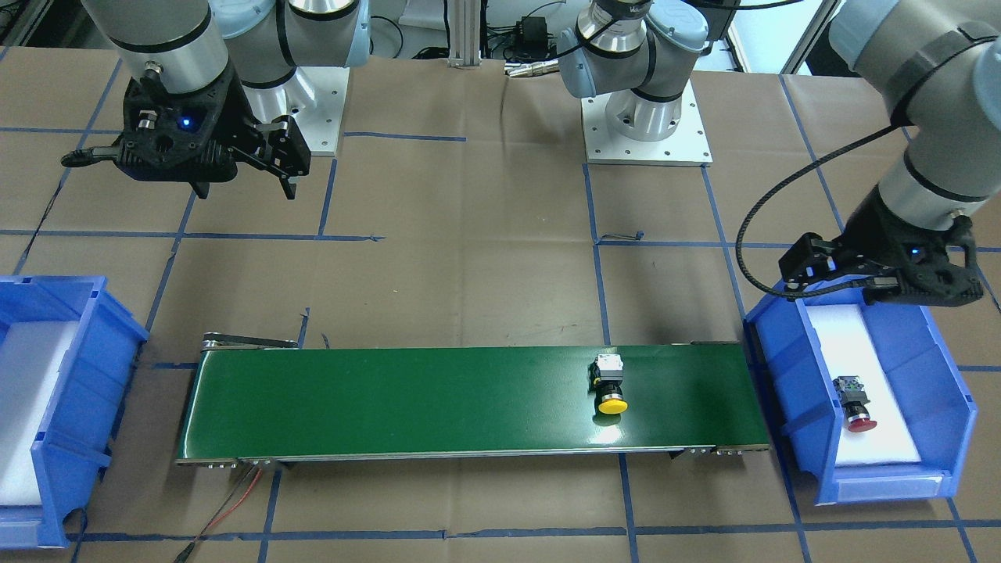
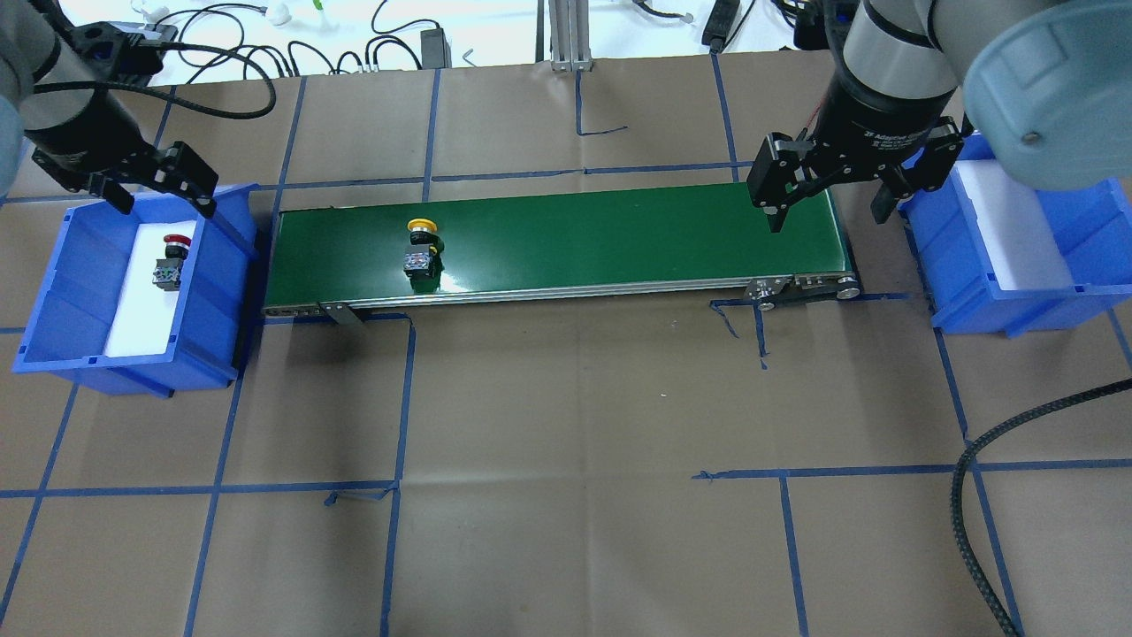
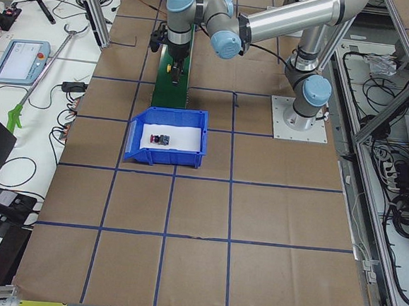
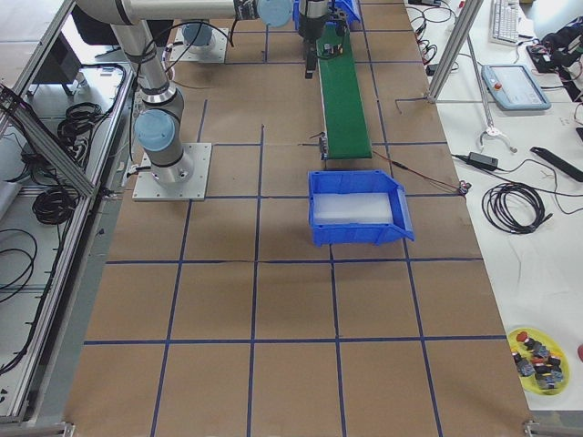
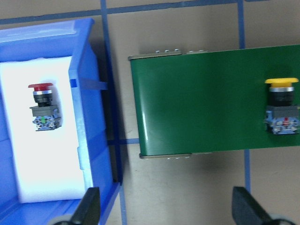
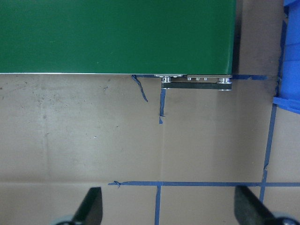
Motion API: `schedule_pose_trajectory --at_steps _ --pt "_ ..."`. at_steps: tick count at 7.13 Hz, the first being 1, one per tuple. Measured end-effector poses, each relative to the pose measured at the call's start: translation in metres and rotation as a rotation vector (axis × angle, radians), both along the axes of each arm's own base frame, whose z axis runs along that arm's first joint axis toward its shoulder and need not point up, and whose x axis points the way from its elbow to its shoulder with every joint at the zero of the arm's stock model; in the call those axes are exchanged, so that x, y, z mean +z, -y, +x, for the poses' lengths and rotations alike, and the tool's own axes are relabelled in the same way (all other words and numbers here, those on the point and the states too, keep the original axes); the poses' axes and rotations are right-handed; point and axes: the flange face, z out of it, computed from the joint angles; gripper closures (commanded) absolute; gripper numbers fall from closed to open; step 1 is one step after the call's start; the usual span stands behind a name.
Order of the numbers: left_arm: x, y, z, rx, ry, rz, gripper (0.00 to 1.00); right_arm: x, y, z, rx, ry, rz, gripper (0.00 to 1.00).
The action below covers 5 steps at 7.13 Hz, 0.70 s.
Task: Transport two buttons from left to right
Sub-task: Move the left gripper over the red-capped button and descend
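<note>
1. Yellow button (image 2: 423,248) — on the belt (image 2: 619,232), in its left third. It lies on its side, cap toward the operators' edge and contact block toward the robot's edge. Nothing touches it. From the table's right end we cannot pick it out.

2. Red button (image 5: 43,108) — in the left bin (image 2: 75,283), on the white liner (image 2: 133,327). It lies on its side, cap toward the operators' edge. From the table's left end it shows only as a dark speck.

3. Belt: green, parallel to the operators' edge. It runs between the two bins, with each end just beside one.

4. Left gripper (image 5: 168,208): fingers spread wide, nothing between them, well apart from both buttons. It hangs above the left bin's belt-side rim. Its own camera catches only two fingertips at the frame's bottom.

5. Right gripper (image 2: 827,221): fingers also wide apart and holding nothing, above the bare table on the robot's side of the belt's right end. Its wrist view again shows only fingertips.

6. Right bin (image 2: 1097,252): blue, white-lined, off the belt's right end toward the table's right edge. The arm covers part of it from overhead, and the front view's frame cuts it off.

7. Dish (image 4: 539,338): yellow, past the operators' edge near the right corner. We cannot name the parts on it, as they are too small.
</note>
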Motion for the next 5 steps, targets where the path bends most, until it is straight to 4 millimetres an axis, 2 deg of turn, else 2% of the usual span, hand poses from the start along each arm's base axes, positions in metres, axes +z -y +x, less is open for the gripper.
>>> schedule_pose_trajectory --at_steps 2,3,5 --pt "-0.015 0.007 0.073 -0.022 -0.006 0.026 0.00 0.000 0.000 0.000 0.000 0.001 0.000 0.00" --pt "-0.024 0.018 0.097 -0.027 -0.012 0.035 0.00 0.000 0.000 0.000 0.000 0.001 0.000 0.00" --pt "-0.047 0.036 0.117 -0.026 -0.027 0.047 0.00 -0.001 0.000 0.000 0.000 -0.001 0.002 0.00"
